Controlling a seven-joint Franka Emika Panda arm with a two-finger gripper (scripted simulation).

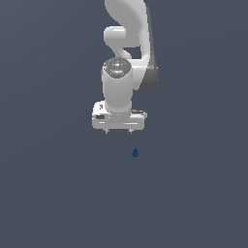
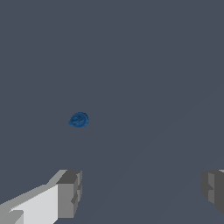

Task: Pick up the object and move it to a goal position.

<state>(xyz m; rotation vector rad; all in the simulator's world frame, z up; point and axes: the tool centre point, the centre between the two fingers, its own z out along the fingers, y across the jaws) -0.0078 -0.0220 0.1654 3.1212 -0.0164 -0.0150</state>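
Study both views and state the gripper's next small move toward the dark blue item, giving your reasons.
Probably a short sideways shift, toward the exterior view's right, to centre the gripper over the dark blue item before descending. The jaws are apart and empty. In the wrist view, the item lies outside the gap between the fingertips, so a straight descent would likely miss it.

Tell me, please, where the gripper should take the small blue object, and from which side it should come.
Likely from straight above. The blue object lies alone on the flat floor, far smaller than the open gripper, so close the fingers around its whole body. Its stem is too small to make out.
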